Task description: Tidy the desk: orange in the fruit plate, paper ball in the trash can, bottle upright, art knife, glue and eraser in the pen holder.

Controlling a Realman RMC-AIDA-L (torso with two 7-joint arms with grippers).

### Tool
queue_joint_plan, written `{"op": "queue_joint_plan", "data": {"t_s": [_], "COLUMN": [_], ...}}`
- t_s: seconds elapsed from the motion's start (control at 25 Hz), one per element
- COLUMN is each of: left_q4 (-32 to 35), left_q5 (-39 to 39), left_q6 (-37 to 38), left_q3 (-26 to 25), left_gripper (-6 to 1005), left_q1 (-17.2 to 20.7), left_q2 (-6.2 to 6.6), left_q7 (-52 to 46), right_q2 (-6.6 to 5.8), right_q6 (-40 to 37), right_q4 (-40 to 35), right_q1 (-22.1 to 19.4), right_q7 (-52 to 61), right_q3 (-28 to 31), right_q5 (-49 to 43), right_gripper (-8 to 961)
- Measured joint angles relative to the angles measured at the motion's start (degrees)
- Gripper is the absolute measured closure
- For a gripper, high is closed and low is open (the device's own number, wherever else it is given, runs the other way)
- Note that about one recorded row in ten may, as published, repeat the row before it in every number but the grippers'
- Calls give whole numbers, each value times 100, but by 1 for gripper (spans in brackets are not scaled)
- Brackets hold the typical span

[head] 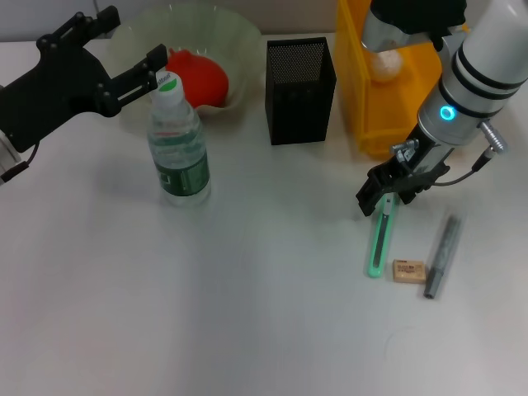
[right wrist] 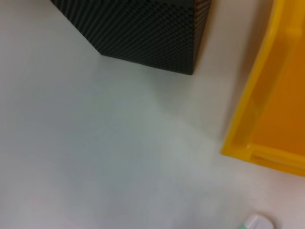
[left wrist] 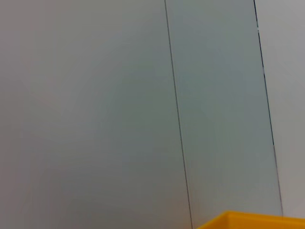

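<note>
Head view: right gripper sits low over the green knife's top end, grip unclear; left gripper is open beside the upright bottle.

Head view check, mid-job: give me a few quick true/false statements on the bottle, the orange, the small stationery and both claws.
1. The bottle stands upright. True.
2. The orange lies on the bare desk. False: it sits in the fruit plate.
3. The eraser is inside the pen holder. False: it lies on the desk.
4. The right claw is at the upper end of the green art knife. True.
5. The left claw is by the bottle's cap. True.
</note>
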Motion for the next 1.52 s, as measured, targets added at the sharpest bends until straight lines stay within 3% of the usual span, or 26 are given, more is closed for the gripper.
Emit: {"op": "queue_joint_plan", "data": {"t_s": [1.04,1.16,1.52], "left_q4": [-62,-108,-114], "left_q5": [-10,-10,-10], "left_q6": [0,0,1], "left_q3": [-32,-63,-71], "left_gripper": [197,197,197], "left_q1": [-70,-100,-117], "left_q2": [-6,-3,0], "left_q7": [-1,-1,2], "right_q2": [-18,-25,-27], "right_q6": [121,140,204], "right_q4": [88,93,93], "right_q1": [-56,-53,-49], "right_q7": [6,5,15], "right_q3": [0,0,0], "right_q5": [-34,-34,-34], "right_gripper": [438,554,632]}}
